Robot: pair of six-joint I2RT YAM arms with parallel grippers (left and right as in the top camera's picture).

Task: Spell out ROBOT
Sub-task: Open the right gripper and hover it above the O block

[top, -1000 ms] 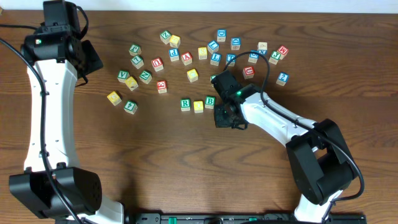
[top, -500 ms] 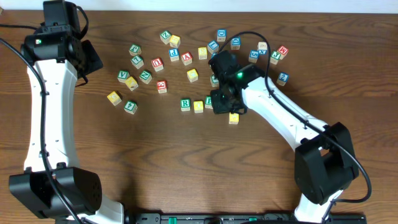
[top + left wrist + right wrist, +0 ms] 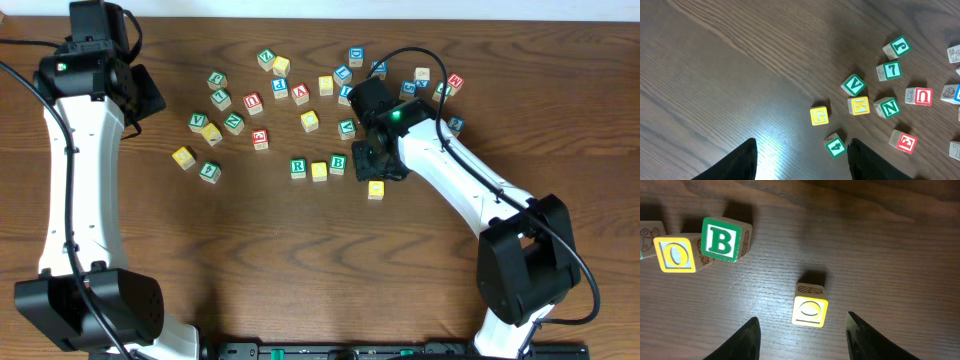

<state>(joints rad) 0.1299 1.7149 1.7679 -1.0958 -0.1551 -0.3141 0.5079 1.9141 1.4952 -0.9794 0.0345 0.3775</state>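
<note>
second o block (image 3: 810, 311) sits flat on the desk (image 3: 900, 255), mid-desk, apart from the b block (image 3: 720, 239) and closer to the near edge than the row of r block (image 3: 298, 167), first o block (image 3: 675, 254) and b. right fingers (image 3: 747, 342) spread either side of it, grasping nothing. the danger: it's out of line, and nudging it up could clip b, already skewed, and scatter the row. left fingers (image 3: 742, 162) released, empty, toward the far left corner.
</note>
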